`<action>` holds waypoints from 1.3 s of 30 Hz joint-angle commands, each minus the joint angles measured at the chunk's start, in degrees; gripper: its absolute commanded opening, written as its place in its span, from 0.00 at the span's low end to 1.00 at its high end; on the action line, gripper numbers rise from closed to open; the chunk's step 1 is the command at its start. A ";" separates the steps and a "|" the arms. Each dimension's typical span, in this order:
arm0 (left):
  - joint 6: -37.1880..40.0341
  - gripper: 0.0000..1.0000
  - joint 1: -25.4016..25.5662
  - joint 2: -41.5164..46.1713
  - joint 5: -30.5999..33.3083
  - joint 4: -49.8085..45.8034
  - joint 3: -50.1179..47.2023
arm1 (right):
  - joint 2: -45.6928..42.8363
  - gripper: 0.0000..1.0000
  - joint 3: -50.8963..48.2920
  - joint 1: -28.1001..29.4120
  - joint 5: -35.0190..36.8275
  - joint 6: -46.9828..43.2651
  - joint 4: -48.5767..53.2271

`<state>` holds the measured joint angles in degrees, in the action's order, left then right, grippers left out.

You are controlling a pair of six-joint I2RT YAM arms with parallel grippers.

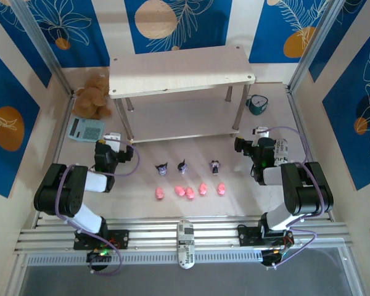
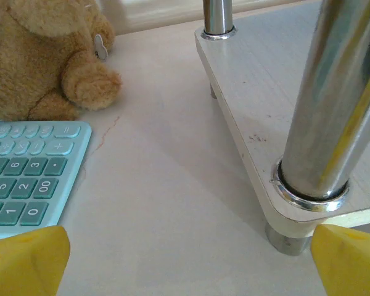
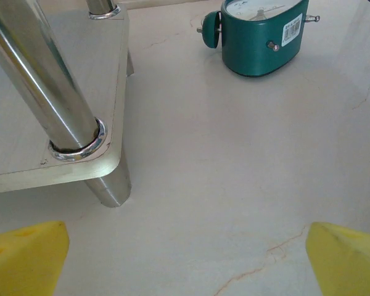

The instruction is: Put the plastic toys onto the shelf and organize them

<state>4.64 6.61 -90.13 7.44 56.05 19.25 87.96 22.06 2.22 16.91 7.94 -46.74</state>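
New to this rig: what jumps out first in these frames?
The two-tier shelf dominates the far middle of the table, with nothing on its top board. In front of it, between the arms, stand two neat rows: three dark figurines and, nearer the bases, five pink pigs. A brown plush bear sits left of the shelf and a teal clock right of it.

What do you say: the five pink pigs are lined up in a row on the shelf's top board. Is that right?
Not quite. The five pink pigs are lined up in a row, but on the table in front of the shelf, not on its top board. The top view shows it.
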 commanded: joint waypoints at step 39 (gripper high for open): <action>-0.56 0.91 -1.42 0.48 -4.13 -1.90 1.86 | -0.74 0.99 0.76 -0.74 -1.53 0.07 -1.47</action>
<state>4.51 5.93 -90.13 5.96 55.09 19.66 87.96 22.06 2.09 16.49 7.97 -46.74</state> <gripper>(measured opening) 0.924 0.991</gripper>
